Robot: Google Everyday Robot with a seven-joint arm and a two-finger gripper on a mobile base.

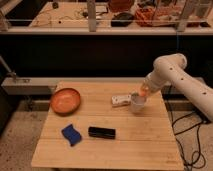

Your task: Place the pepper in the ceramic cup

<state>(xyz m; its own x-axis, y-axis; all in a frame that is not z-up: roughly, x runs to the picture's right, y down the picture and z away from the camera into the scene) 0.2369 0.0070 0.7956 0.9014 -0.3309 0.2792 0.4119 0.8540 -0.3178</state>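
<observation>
pepper in gripper — pinched, above ceramic cup

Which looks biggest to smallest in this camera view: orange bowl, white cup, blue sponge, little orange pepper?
1. orange bowl
2. blue sponge and white cup: alike, sponge nearer the camera, so unranked
3. pepper, held by the shut gripper just above the cup
</observation>
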